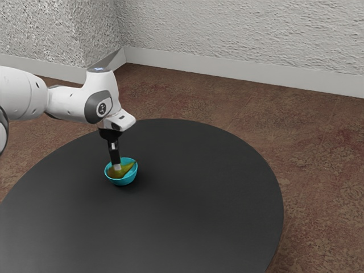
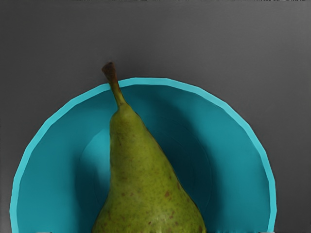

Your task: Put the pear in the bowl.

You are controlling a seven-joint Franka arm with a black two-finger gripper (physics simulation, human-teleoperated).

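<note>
Evidently firm yet bruisable, the pear (image 2: 141, 170), stem (image 2: 112, 75) over the bowl (image 2: 243, 184), warrants gentle gripping at its belly (image 2: 150, 213). Claw (image 1: 118, 168) open or closed: cannot tell.

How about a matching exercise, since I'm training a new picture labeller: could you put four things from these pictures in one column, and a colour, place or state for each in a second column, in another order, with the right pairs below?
Column one
1. pear
2. bowl
3. table
4. gripper

Column two
A. black, with a rounded edge
B. pointing down, at the pear
C. turquoise, standing on the table
D. green, its stem crossing the bowl's edge

Right pairs
1-D
2-C
3-A
4-B
</note>
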